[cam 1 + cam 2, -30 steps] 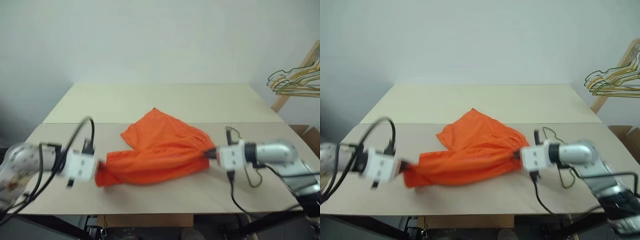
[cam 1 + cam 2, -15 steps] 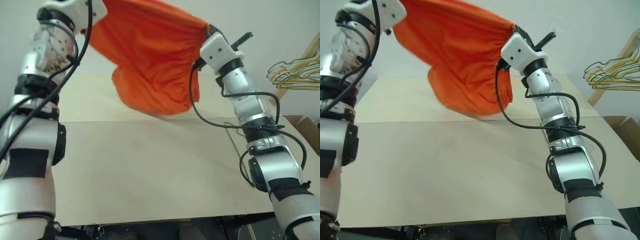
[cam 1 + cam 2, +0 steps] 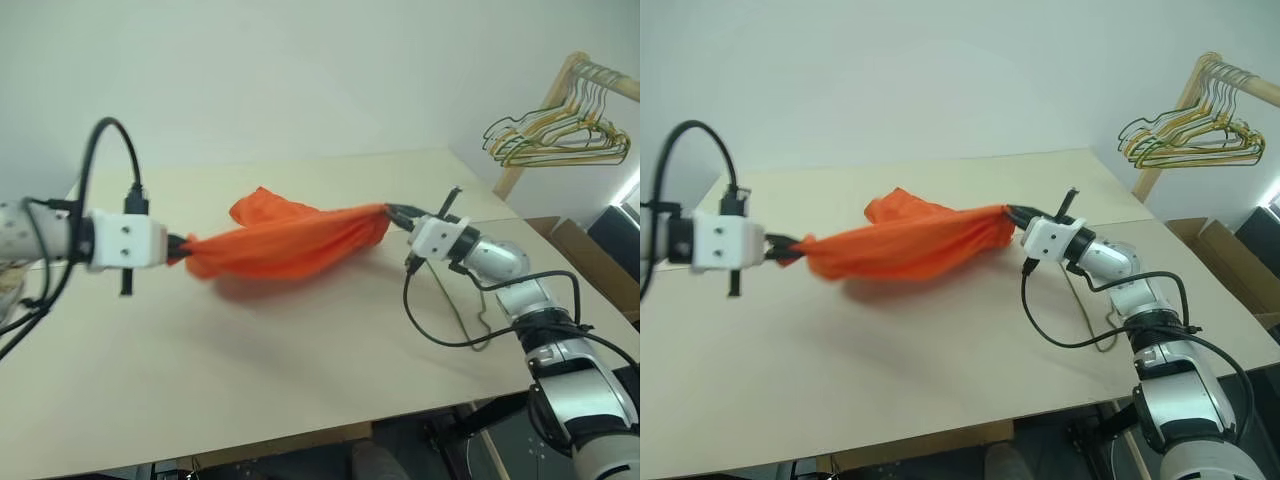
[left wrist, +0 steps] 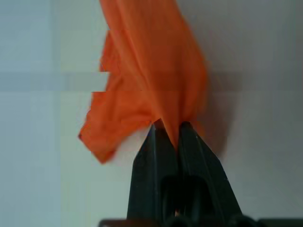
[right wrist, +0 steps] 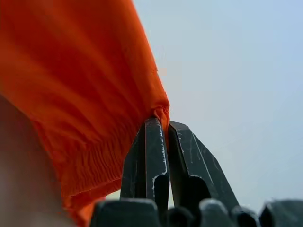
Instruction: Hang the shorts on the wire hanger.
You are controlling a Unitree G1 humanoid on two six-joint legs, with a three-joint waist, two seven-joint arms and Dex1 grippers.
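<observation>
Head views: the bright orange cloth shorts (image 3: 285,240), held high half a second ago, now stretch low over the pale wooden tabletop (image 3: 300,370) between both hands.

Left wrist view: the left hand (image 4: 168,130) pinches one end.

Right wrist view: the right hand (image 5: 161,126) clamps the gathered waistband.

The hanging step remains ahead.

Orange shorts (image 3: 285,243); black fingers (image 4: 154,156); beige table (image 3: 250,360).

The left gripper's (image 4: 167,128) two black fingers (image 4: 150,161) pinch a bunched edge of the bright orange soft cloth shorts (image 4: 147,75), which stretch away over a pale surface (image 4: 255,142).
</observation>
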